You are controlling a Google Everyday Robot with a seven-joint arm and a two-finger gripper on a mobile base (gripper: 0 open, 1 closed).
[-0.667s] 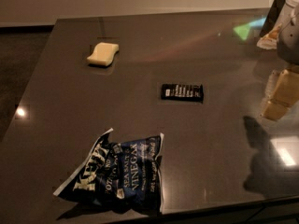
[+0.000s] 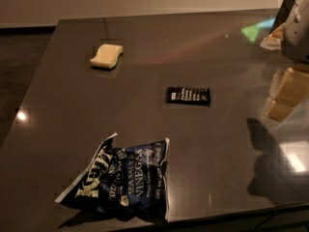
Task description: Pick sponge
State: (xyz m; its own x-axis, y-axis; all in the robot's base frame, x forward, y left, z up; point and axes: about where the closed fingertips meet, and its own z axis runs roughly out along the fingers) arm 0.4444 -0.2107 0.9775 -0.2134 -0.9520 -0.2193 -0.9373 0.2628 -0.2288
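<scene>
The sponge [image 2: 106,56] is a small pale cream block with rounded corners, lying flat on the dark table [image 2: 145,129] at the far left. My gripper [image 2: 285,98] hangs at the right edge of the view, above the table's right side and far from the sponge, with nothing seen in it. Its shadow falls on the table below it.
A small black wrapped bar [image 2: 188,95] lies near the middle of the table. A blue salt and vinegar chip bag [image 2: 120,180] lies at the front left. The table's front edge runs just below the bag. A green light reflection shows at the far right.
</scene>
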